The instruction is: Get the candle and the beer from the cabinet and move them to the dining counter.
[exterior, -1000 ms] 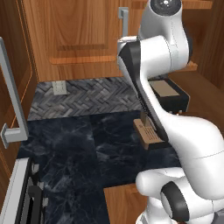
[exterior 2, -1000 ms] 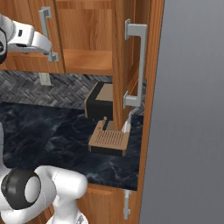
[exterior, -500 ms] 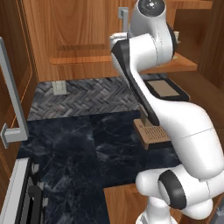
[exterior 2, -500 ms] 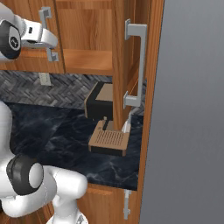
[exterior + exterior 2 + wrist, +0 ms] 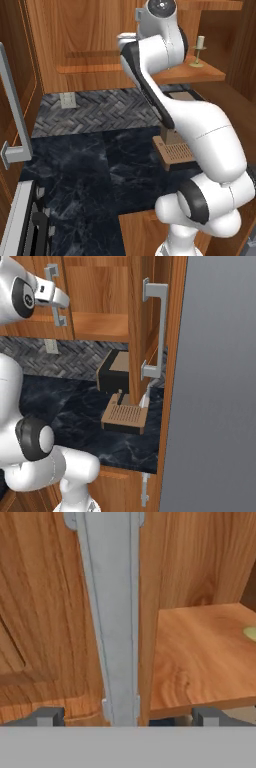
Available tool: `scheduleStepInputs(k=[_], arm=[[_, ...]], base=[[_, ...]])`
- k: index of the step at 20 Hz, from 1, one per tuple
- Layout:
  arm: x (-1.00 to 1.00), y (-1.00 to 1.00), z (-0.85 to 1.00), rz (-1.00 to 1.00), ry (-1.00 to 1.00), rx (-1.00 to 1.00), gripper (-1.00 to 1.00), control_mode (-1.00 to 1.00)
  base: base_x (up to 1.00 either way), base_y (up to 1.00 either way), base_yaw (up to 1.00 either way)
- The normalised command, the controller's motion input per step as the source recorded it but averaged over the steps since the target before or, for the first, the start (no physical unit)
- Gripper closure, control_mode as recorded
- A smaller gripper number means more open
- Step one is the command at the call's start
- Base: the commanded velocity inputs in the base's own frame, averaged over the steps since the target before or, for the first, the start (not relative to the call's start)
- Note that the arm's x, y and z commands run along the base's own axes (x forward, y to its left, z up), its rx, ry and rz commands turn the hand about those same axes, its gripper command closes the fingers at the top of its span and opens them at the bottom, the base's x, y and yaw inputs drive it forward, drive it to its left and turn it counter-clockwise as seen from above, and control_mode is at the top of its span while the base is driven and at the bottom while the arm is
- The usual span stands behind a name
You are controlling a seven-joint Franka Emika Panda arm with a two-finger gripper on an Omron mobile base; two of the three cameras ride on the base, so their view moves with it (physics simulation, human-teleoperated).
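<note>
Here, the arm reaches up at the cabinet (image 5: 100, 45).
Its gripper (image 5: 125, 716), fingers spread wide and holding nothing, straddles a silver bar handle (image 5: 114, 612) on the door edge; the candle (image 5: 199, 50) stands on the inner shelf (image 5: 195, 74), well right.

Before me lies a black marble bench (image 5: 90, 165) with white veins. Behind it runs a grey herringbone tile wall (image 5: 100, 107) bearing a pale socket (image 5: 68, 99). A black and tan coffee machine with a slatted drip tray (image 5: 124, 417) rests on the bench. A flat grey panel (image 5: 220, 381) rises at my right.
</note>
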Motion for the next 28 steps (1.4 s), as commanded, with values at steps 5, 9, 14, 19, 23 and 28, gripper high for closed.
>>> scheduleStepInputs(k=[5,9,14,19,23,28], arm=[[0.41,0.16,0.00,0.00,0.00,0.02,-1.00,-1.00],[0.42,0.15,-0.01,0.00,0.00,0.00,-1.00,-1.00],[0.31,0.00,-0.03,0.00,0.00,0.00,-1.00,-1.00],[0.22,0.11,-0.08,0.00,0.00,0.00,1.00,-1.00],[0.12,0.06,-0.10,0.00,-0.02,0.00,1.00,-1.00],[0.01,0.12,-0.14,0.00,-0.03,0.06,1.00,-1.00]], base=[[0.00,0.00,0.00],[0.00,0.00,0.00],[0.00,0.00,0.00],[0.00,0.00,0.00],[0.00,0.00,0.00],[0.00,0.00,0.00]])
